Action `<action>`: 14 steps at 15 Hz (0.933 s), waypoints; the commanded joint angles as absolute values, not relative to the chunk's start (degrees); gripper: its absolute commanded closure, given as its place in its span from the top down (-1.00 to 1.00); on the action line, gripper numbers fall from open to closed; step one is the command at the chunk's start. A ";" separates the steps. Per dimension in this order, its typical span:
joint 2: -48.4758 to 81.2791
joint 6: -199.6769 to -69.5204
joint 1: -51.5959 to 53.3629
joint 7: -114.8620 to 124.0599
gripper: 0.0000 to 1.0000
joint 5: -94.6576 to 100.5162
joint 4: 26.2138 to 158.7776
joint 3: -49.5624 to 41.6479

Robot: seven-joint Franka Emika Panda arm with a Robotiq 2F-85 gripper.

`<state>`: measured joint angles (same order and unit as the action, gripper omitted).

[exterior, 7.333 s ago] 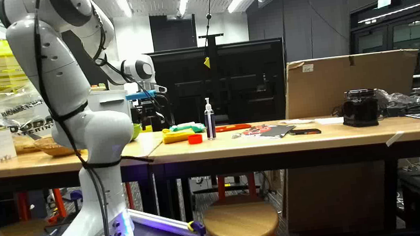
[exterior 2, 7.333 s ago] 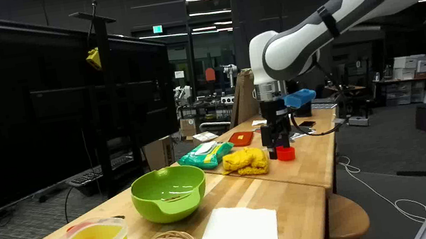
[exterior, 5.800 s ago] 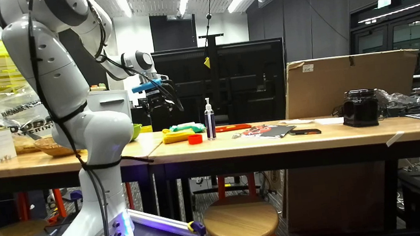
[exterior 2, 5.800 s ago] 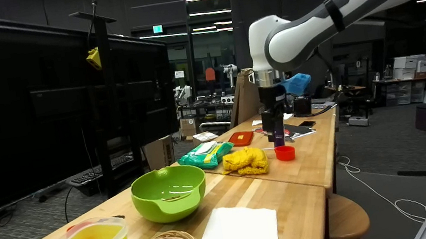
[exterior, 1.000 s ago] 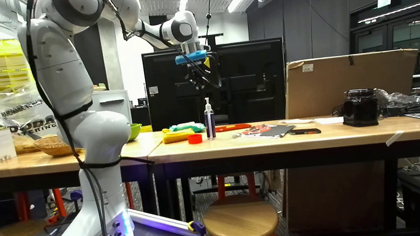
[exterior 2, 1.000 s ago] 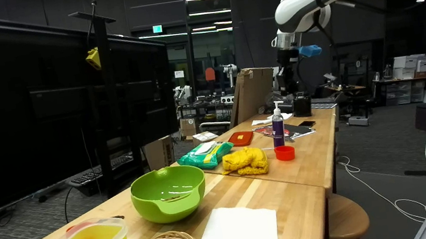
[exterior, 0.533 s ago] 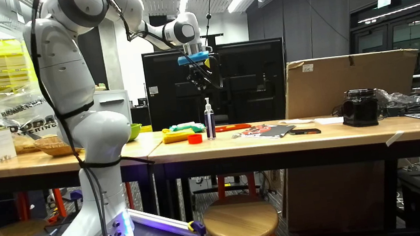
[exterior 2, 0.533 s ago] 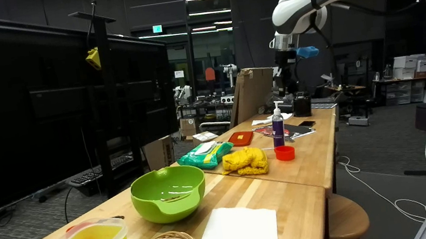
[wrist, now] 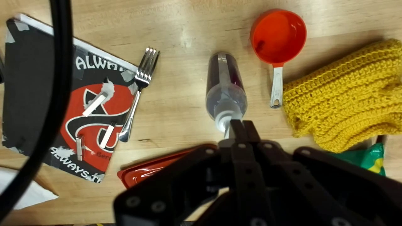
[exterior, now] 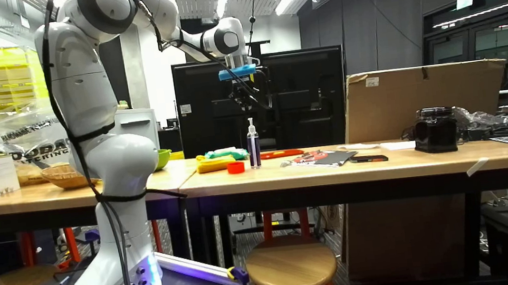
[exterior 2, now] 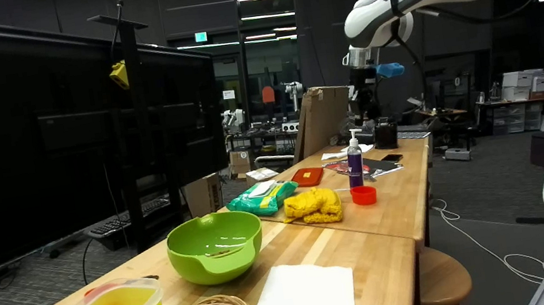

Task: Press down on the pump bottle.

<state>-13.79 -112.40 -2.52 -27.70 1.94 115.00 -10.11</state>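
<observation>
The pump bottle stands upright on the table, dark purple with a clear top and a white pump head; it shows in both exterior views (exterior: 254,149) (exterior 2: 355,167) and from above in the wrist view (wrist: 224,75). My gripper (exterior: 247,108) points down just over the pump head, with a small gap left between them in an exterior view. Seen from the wrist, the fingertips of the gripper (wrist: 243,122) lie together with nothing held, and they cover part of the pump's spout. In an exterior view the gripper (exterior 2: 361,121) is dark against the background.
Around the bottle lie a red measuring cup (wrist: 278,37), a yellow knitted cloth (wrist: 345,100), a green wipes pack (exterior 2: 263,199), a red tray (exterior 2: 308,176), a fork (wrist: 138,94) and a black-and-red sheet (wrist: 94,110). A cardboard box (exterior: 426,99) stands behind.
Several seconds ago my gripper was lower and to the bottle's side; it has since risen above it. Over the last second it has sunk slightly and shifted toward the pump head. The bottle has stayed put.
</observation>
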 commanded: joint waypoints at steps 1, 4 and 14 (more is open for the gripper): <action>-12.53 -112.21 -2.87 -29.70 -1.00 0.28 113.41 -10.51; -12.07 -112.26 -2.98 -29.90 -1.00 -0.05 113.30 -10.56; -11.41 -111.25 -3.50 -30.30 -1.00 -0.22 113.09 -10.66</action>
